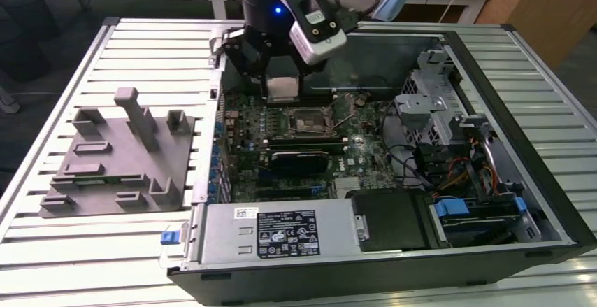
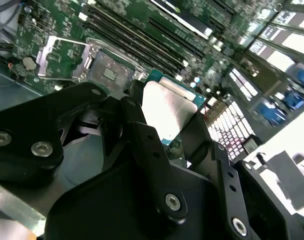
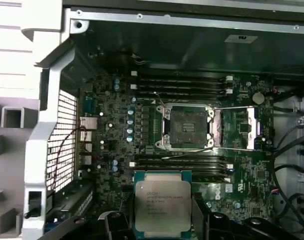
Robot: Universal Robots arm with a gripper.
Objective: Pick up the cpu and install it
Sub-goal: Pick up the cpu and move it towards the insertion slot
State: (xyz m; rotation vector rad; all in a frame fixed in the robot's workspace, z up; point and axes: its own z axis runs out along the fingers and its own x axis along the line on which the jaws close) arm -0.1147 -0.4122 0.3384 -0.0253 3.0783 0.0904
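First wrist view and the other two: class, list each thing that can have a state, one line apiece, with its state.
cpu: held above the board, not seated in the socket.
gripper: shut on the cpu.
socket: open, load plate swung back, no chip in it.
computer case: lying on its side, side panel off.

Bright, even light in the exterior view makes the slatted table (image 1: 56, 251) pale. Glare whitens the cpu (image 2: 166, 112) lid in the second wrist view; the case wall (image 3: 191, 40) sits shadowed in the first wrist view.
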